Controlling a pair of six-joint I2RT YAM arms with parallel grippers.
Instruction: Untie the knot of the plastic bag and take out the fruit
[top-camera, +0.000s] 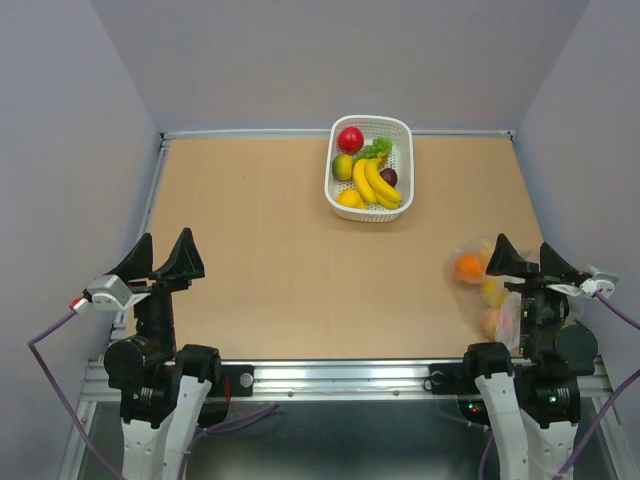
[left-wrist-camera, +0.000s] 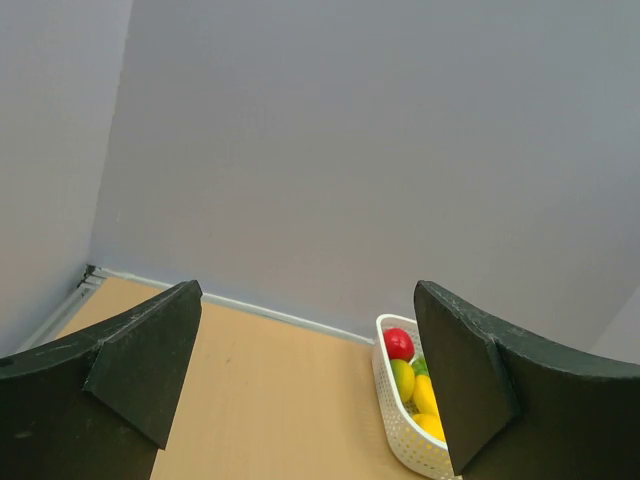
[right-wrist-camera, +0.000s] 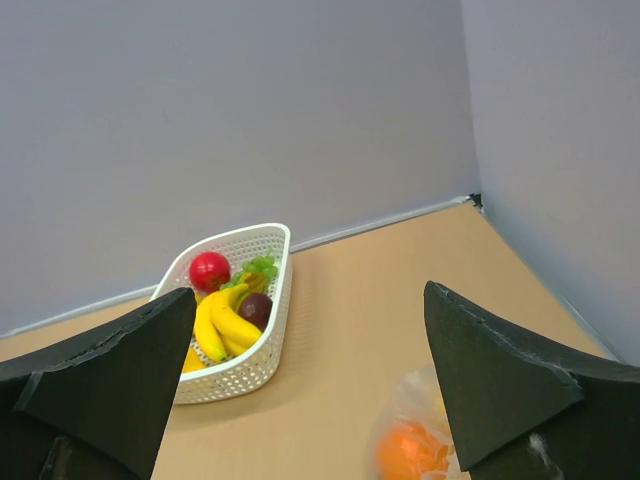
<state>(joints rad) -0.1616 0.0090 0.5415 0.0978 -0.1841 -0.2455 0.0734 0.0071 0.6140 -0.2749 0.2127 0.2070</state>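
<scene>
The clear plastic bag (top-camera: 487, 290) lies at the right near edge of the table, partly under my right arm. Inside it I see an orange (top-camera: 468, 267), a yellow fruit (top-camera: 492, 291) and a peach-coloured fruit (top-camera: 492, 321). The bag and orange also show at the bottom of the right wrist view (right-wrist-camera: 415, 448). The knot is hidden. My right gripper (top-camera: 531, 260) is open and empty high above the bag. My left gripper (top-camera: 160, 258) is open and empty at the left near edge, far from the bag.
A white slotted basket (top-camera: 404, 135) stands at the back centre of the table, holding a red apple (top-camera: 350, 139), bananas (top-camera: 376, 184), green grapes and other fruit. It also shows in the left wrist view (left-wrist-camera: 392, 400) and right wrist view (right-wrist-camera: 272, 240). Grey walls surround the table.
</scene>
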